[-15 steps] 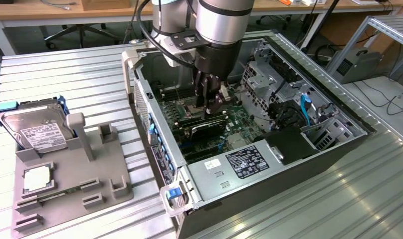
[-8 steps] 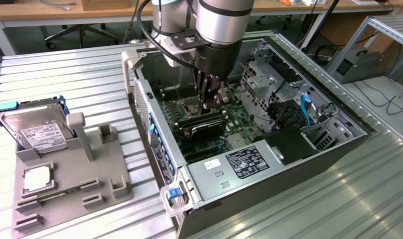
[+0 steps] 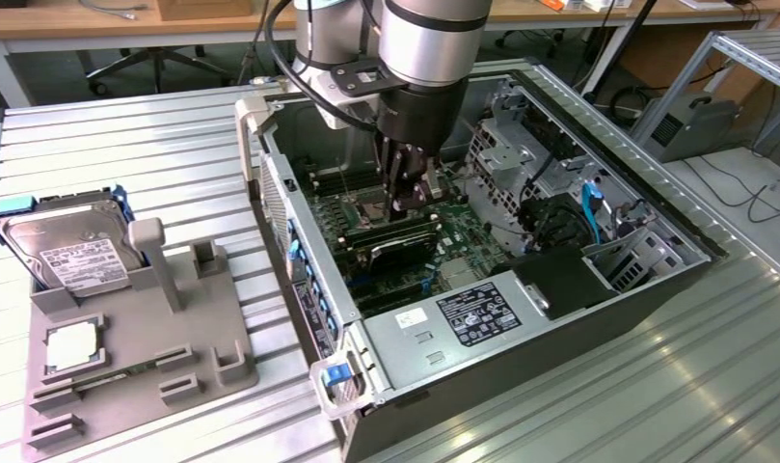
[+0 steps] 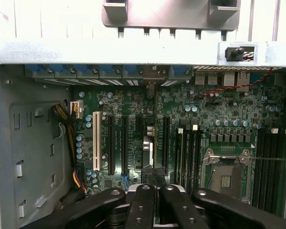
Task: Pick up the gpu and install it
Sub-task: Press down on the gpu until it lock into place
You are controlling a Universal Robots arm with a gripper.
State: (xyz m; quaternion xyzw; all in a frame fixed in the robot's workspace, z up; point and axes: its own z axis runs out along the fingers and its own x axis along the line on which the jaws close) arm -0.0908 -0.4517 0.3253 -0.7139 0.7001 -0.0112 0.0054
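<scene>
The gpu (image 3: 396, 246), a thin black card, stands on edge in a motherboard slot inside the open computer case (image 3: 563, 386). In the wrist view the gpu (image 4: 151, 138) is seen edge-on, with its metal bracket end against the case's rear slots. My gripper (image 3: 409, 201) reaches down into the case directly over the card. Its black fingers (image 4: 144, 200) are shut, side by side, with the gripper (image 4: 154, 188) right at the card's upper edge. Whether the tips touch the card I cannot tell.
On the exterior view's left, a grey holder (image 3: 171, 338) carries a silver hard drive (image 3: 74, 251) and a small square silver chip (image 3: 74, 345). Inside the case are an empty CPU socket (image 4: 226, 176), RAM slots, drive cages and cables. The slatted metal table (image 3: 146, 154) surrounds everything.
</scene>
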